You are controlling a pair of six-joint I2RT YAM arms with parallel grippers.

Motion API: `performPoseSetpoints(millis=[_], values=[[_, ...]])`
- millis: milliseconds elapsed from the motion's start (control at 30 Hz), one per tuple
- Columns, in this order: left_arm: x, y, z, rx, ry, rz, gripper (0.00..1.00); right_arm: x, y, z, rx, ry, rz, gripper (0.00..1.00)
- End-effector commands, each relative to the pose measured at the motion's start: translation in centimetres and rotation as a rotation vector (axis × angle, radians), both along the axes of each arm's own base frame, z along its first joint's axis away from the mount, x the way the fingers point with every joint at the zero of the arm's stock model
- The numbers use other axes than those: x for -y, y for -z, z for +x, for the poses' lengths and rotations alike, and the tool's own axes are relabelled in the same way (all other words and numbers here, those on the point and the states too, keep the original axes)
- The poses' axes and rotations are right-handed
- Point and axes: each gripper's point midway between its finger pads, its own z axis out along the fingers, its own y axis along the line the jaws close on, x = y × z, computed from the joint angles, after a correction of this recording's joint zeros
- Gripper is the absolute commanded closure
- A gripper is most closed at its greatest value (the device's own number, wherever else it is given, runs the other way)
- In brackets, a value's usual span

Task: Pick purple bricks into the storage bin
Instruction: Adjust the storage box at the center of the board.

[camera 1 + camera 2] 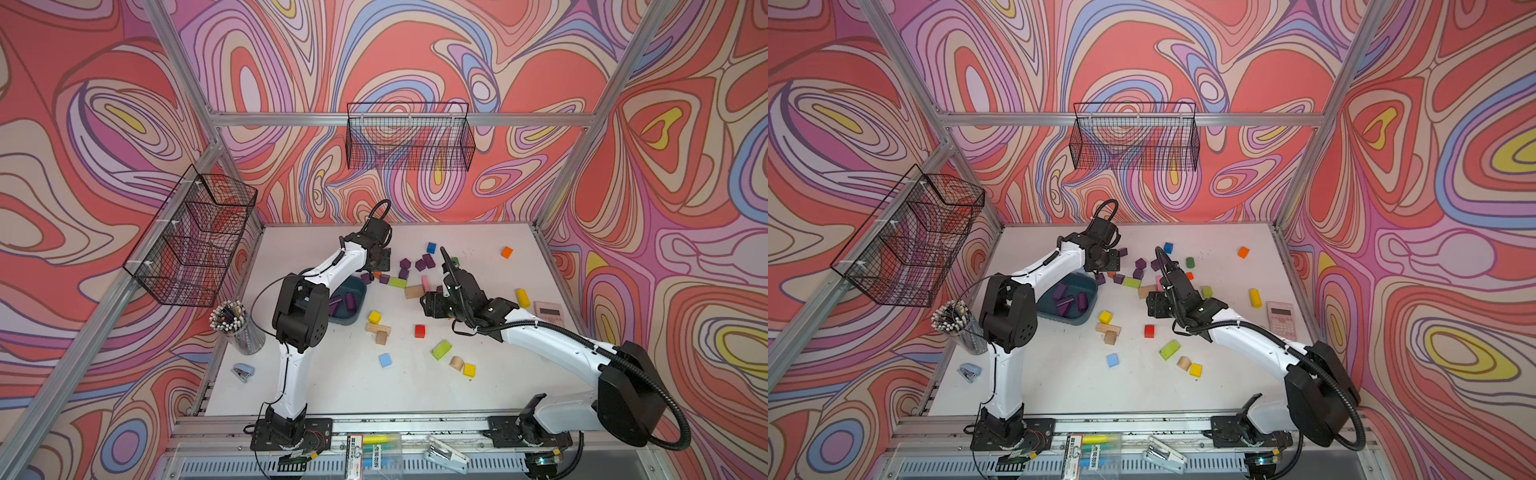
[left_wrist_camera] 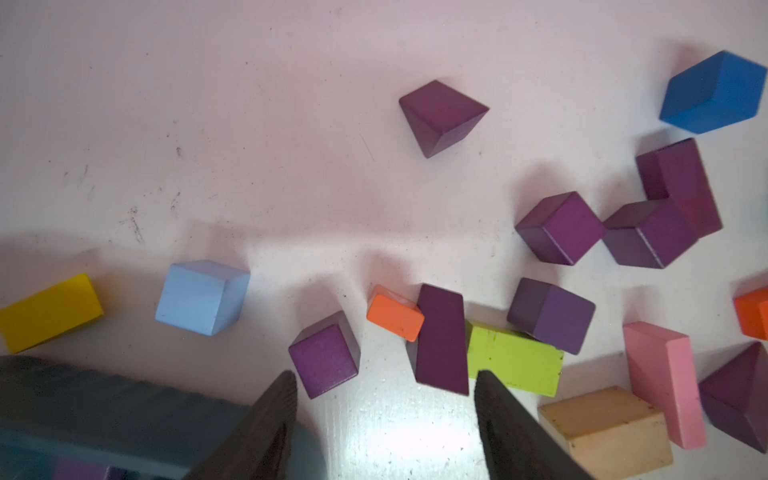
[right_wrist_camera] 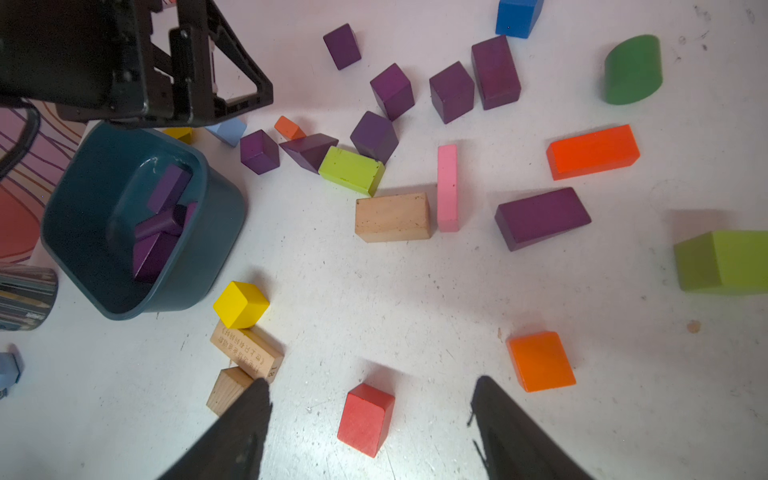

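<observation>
White tabletop (image 3: 415,291), lightly scuffed — we count eight purple bricks (image 3: 392,90) loose beside the storage bin (image 3: 226,208), at least three inside it. Left gripper (image 2: 383,376) and right gripper (image 3: 370,382) — both jaws wide, empty.

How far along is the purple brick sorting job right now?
Done: several purple bricks lie in the storage bin. In hand: nothing; the left hand and right hand are both open, the left near a purple cube. Left: eight more lie loose on the table.
</observation>
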Motion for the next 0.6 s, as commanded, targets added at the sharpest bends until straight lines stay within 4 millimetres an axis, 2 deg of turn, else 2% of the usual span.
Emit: performPoseSetpoints(millis=[0, 200, 567], values=[[-1.6, 1.2, -1.6, -0.097, 0.0, 0.058, 0.29, 0.1, 0.2, 0.2, 0.004, -0.004, -0.006, 0.2], [-2.8, 1.7, -3.6, -0.194, -0.009, 0.05, 0.29, -0.3, 0.4, 0.3, 0.0, -0.014, 0.003, 0.2], [-3.3, 1.0, -6.3, -0.284, 0.014, 0.031, 0.3, -0.4, 0.7, 0.1, -0.006, -0.008, 0.03, 0.2]])
